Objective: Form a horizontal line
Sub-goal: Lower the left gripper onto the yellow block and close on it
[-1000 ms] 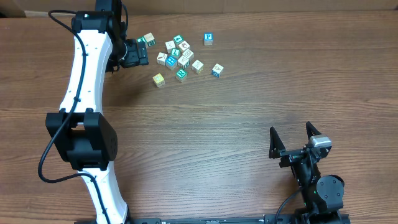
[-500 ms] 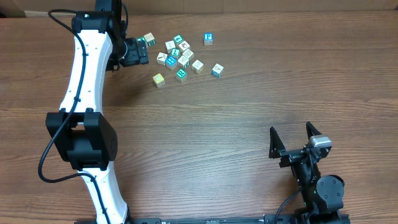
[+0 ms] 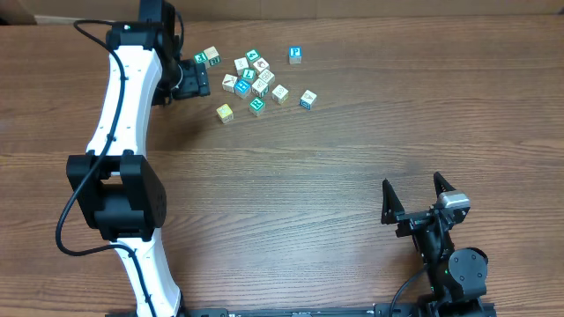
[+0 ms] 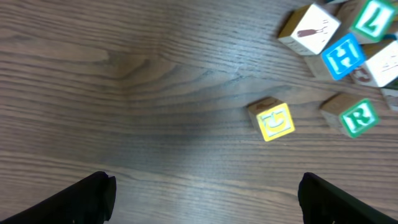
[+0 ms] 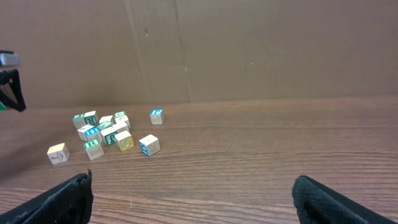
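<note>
One brown wood counter carries everything. Left arm, white and black, reaches to the far side; right arm sits at the near edge. We see the left fingers spread wide over bare wood, gripping nothing. Right fingers also spread wide, empty, well apart from the cubes. These lie in a loose clump at the far side, just beside the left fingers, not in a row. We note a yellow-marked cube apart at the clump's near-left edge, and a blue-marked cube off to the far right.
</note>
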